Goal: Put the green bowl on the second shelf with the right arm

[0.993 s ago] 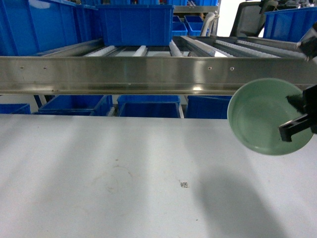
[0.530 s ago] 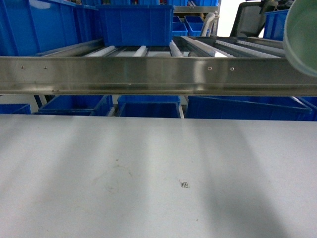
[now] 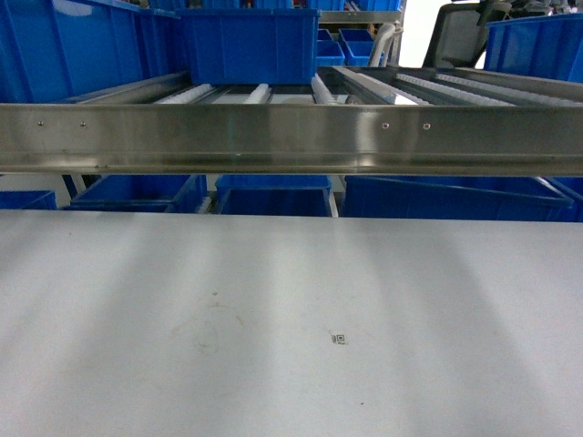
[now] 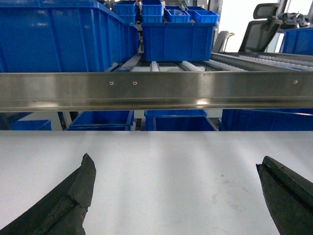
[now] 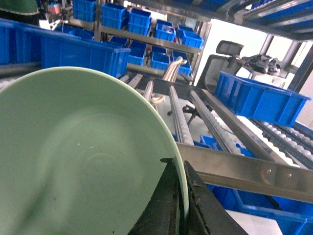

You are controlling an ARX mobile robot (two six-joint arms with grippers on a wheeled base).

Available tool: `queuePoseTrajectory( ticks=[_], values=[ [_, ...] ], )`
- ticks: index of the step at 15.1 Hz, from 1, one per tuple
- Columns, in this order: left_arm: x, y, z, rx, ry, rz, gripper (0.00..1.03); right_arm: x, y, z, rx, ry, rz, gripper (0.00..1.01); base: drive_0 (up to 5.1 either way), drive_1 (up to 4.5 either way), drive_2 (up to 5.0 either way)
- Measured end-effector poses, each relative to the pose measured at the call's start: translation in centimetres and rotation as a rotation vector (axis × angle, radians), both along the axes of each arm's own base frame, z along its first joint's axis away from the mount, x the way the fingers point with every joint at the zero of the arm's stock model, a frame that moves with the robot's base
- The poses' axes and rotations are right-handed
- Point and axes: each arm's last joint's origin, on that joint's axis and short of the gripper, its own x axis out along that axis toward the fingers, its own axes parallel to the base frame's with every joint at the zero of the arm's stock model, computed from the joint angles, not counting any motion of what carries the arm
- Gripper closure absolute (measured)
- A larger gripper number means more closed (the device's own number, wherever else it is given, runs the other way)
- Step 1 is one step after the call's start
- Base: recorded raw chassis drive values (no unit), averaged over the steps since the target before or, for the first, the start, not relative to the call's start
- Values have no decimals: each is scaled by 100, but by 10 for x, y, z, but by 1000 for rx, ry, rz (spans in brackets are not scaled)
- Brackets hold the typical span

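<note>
— Firstly, where is the green bowl (image 5: 83, 156)?

— Only the right wrist view shows it. The right end effector (image 5: 182, 205) grips its rim, one finger inside the bowl and one outside, clamped tight on the thin wall. The bowl is tilted, its hollow facing the camera. Behind it run the roller tracks (image 5: 183, 120) of a metal rack, with a steel rail (image 5: 244, 171) just past the rim. Whether the bowl touches anything other than the fingers, I cannot tell.

— And the head view?

— Neither bowl nor arm appears there. It shows the white worktop (image 3: 273, 309), the steel front beam (image 3: 273, 137) of the rack, a blue bin (image 3: 248, 44) on the rollers above it and more blue bins (image 3: 273, 193) beneath.

— The left end effector (image 4: 178, 196)?

— Spread wide, holding nothing. Its two black fingers (image 4: 63, 203) show at the lower corners of the left wrist view, over the worktop and facing the beam.

— Anything else?

— A dark office chair (image 5: 222, 61) stands beyond the rack, beside a blue crate (image 5: 259, 100) on the right-hand rollers.
</note>
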Motion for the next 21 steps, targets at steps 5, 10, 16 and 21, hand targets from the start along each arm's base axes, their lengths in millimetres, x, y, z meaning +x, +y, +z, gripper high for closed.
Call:
queuePoseTrajectory(
  ticks=[5, 10, 16, 21],
  values=[
    [0, 0, 0, 0, 0, 0, 5, -2, -1, 0, 15, -1, -6, 99, 0, 0, 0],
    [0, 0, 0, 0, 0, 0, 5, -2, -1, 0, 16, -1, -6, 99, 0, 0, 0],
    [0, 0, 0, 0, 1, 0, 5, -2, -2, -1, 16, 0, -18, 99, 0, 0, 0],
    [0, 0, 0, 0, 0, 0, 5, -2, -2, -1, 16, 0, -14, 99, -479, 203, 300]
  ],
)
